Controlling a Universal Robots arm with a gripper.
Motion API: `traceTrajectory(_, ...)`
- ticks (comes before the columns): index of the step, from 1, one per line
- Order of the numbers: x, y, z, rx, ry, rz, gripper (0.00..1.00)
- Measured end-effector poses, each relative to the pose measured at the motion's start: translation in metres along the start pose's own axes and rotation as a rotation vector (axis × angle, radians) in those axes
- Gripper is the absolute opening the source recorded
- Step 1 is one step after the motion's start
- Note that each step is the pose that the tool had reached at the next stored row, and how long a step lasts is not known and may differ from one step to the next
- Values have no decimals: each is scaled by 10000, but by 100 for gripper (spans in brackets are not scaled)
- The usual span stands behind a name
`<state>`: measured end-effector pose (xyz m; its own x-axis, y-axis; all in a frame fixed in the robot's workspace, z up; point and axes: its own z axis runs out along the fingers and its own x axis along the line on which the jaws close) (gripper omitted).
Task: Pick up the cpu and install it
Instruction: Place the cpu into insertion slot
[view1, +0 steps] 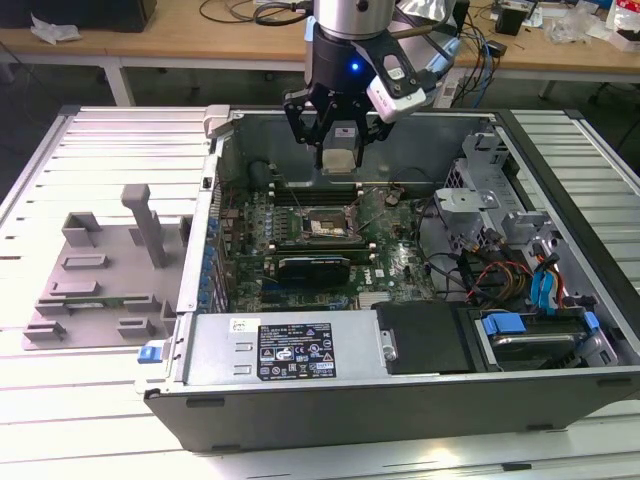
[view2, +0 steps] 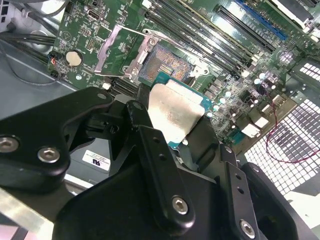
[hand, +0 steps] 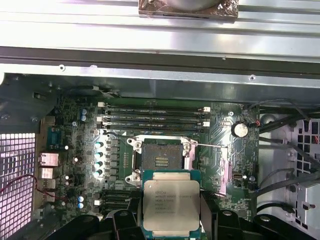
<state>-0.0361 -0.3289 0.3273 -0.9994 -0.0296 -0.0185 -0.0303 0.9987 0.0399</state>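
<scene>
My gripper (view1: 340, 158) hangs over the open computer case (view1: 400, 400), shut on the cpu (view1: 340, 160), a small square chip with a pale silvery top. Both wrist views show the cpu (hand: 171, 205) (view2: 172, 114) flat between the black fingers (view2: 150, 150). The open socket (hand: 162, 162) (view2: 165, 65) (view1: 330, 226) on the green motherboard (hand: 220, 150) lies below the chip, with its metal load plate (view2: 111, 49) swung up to one side. The cpu is held above the socket and apart from it.
Memory slots (hand: 152, 116) run alongside the socket. A black card (view1: 315, 267) sits below it, with the power supply (view1: 290, 345) at the front and drive bays with cables (view1: 520, 280) on the exterior view's right. A grey plastic tray (view1: 100, 270) with upright posts lies outside the case on the left.
</scene>
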Motion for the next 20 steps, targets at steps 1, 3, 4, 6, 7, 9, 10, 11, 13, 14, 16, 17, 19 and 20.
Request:
traceTrajectory(1,0,0,0,0,0,1,55)
traceTrajectory(3,0,0,1,0,0,1,55)
traceTrajectory(4,0,0,2,-1,0,1,55)
traceTrajectory(6,0,0,2,0,0,1,55)
traceTrajectory(7,0,0,2,1,-1,39,55)
traceTrajectory(9,0,0,3,7,-19,477,55)
traceTrajectory(10,0,0,3,17,-39,957,55)
traceTrajectory(11,0,0,4,24,-55,1372,55)
traceTrajectory(13,0,0,5,38,-84,2109,55)
traceTrajectory(14,0,0,6,44,-96,2405,55)
traceTrajectory(16,0,0,7,55,-121,3016,55)
traceTrajectory(17,0,0,7,58,-127,3188,55)
traceTrajectory(19,0,0,9,71,-154,3863,55)
traceTrajectory(20,0,0,10,78,-169,4235,55)
